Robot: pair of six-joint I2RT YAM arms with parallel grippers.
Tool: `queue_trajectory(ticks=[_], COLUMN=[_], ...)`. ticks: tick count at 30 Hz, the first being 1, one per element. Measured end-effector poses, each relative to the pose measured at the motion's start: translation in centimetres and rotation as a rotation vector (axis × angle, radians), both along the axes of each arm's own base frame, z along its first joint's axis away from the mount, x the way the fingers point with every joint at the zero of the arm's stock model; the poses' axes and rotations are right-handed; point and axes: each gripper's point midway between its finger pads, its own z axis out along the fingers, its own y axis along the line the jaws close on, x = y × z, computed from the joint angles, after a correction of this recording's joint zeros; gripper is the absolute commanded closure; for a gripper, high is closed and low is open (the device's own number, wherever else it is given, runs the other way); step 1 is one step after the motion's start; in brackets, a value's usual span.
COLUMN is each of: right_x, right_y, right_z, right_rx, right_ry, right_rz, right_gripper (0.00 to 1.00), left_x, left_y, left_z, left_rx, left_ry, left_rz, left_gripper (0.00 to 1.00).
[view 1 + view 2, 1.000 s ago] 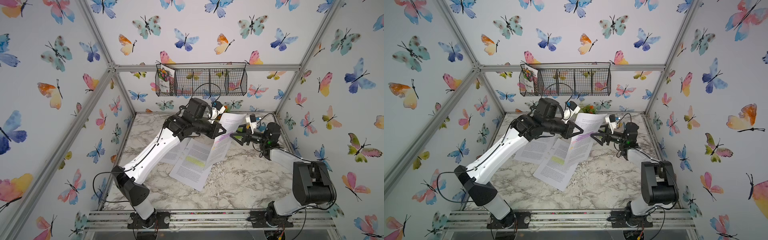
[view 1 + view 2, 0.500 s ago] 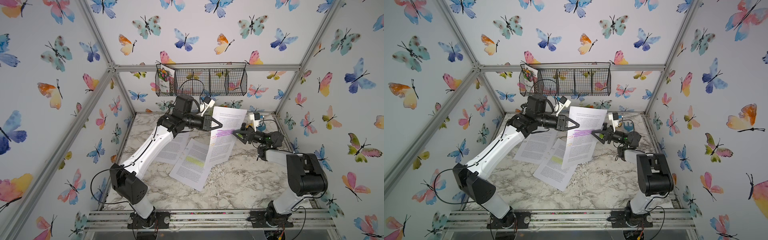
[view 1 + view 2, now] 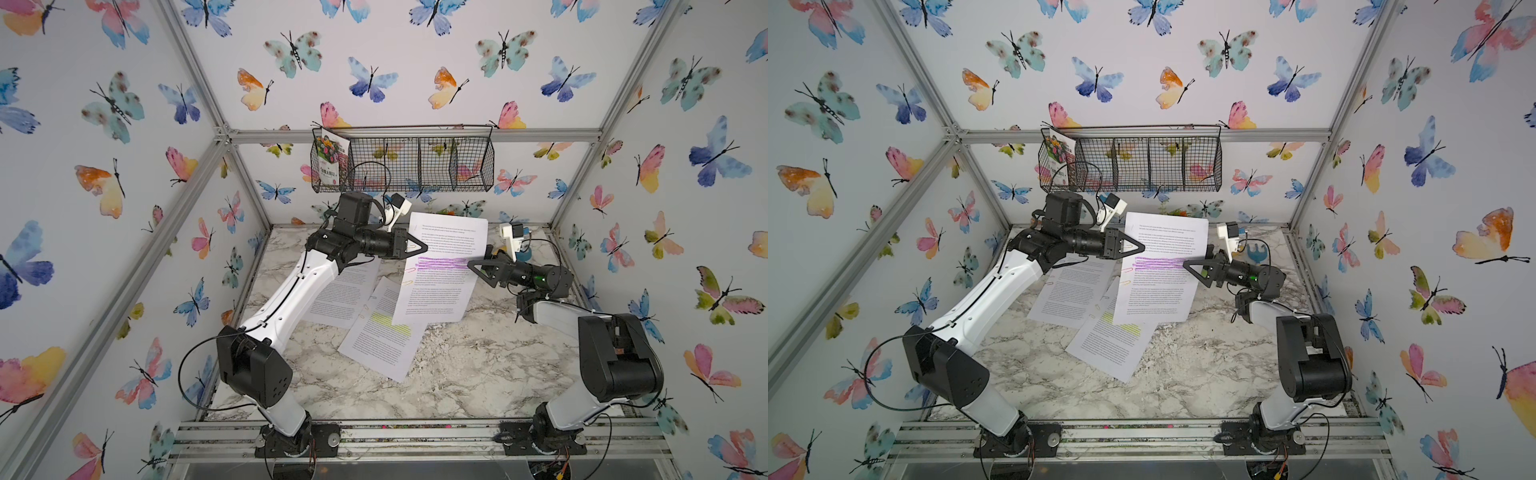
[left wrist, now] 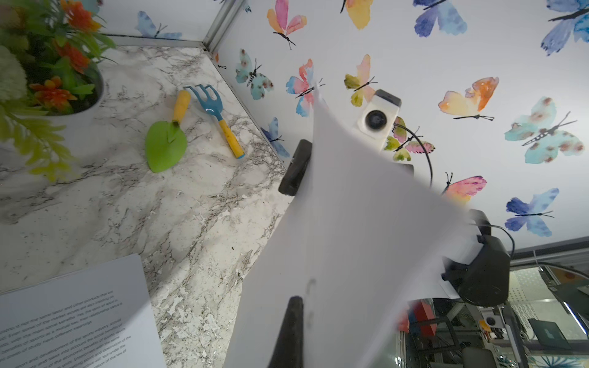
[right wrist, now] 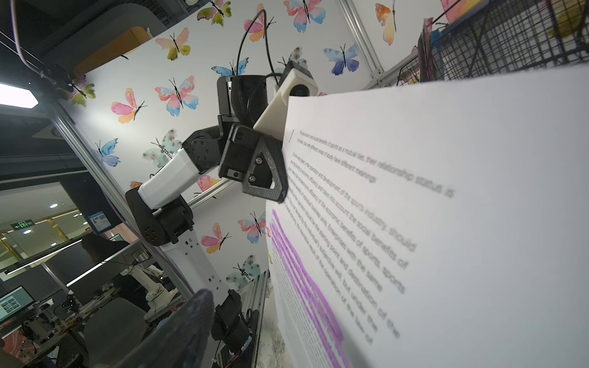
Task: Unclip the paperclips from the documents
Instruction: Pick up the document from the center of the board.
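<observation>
Our left tool is clenched on the left edge of the purple-highlighted document, holding it up over the bench. Our right tool stands released, its jaws wide at the sheet's opposite edge. Two paperclips sit on the held edge just below the left tool. The yellow-highlighted document and the plain document lie flat beneath, overlapping.

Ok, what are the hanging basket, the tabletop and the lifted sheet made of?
Basket: probably black-coated metal wire; an open grid, wall visible through it. Tabletop: marble look, grey veins on white, but flaking patches suggest printed film, not stone. Sheet: thin matte white paper; it curves where it hangs.
</observation>
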Motion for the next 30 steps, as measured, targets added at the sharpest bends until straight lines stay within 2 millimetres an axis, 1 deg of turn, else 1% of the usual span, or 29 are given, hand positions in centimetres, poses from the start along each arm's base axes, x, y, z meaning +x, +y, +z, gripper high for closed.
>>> queue_trajectory(ticks=[4,8,10,15,18,24,27,30], right_x=[-0.2,-0.2,0.1,1.8,2.0,1.9,1.4,0.9], right_y=[0.0,0.0,0.0,0.6,0.9,1.0,0.9,0.9], right_z=[0.4,0.4,0.5,1.2,1.5,1.5,1.4,1.4], right_rx=[0.003,0.004,0.005,0.01,0.012,0.01,0.007,-0.001], right_ry=[-0.003,0.001,-0.005,-0.022,-0.024,-0.027,-0.042,-0.078], right_rz=[0.002,0.002,0.003,0.013,0.024,0.027,0.023,0.019], right_gripper=[0.12,0.14,0.15,0.17,0.17,0.17,0.14,0.1], left_x=[0.4,0.3,0.1,-0.9,-1.1,-1.0,-0.4,-0.1], left_y=[0.4,0.3,0.0,-0.9,-1.4,-1.5,-1.5,-1.6], left_z=[-0.4,0.2,0.6,1.6,1.9,2.1,2.6,3.5], left_rx=[0.031,0.021,0.006,-0.046,-0.072,-0.076,-0.074,-0.078], left_ry=[-0.012,-0.026,-0.031,-0.012,-0.006,0.001,-0.009,-0.018], left_rz=[0.027,0.021,0.007,-0.048,-0.071,-0.073,-0.063,-0.062], left_gripper=[1.0,1.0,1.0,1.0,1.0,1.0,1.0,1.0])
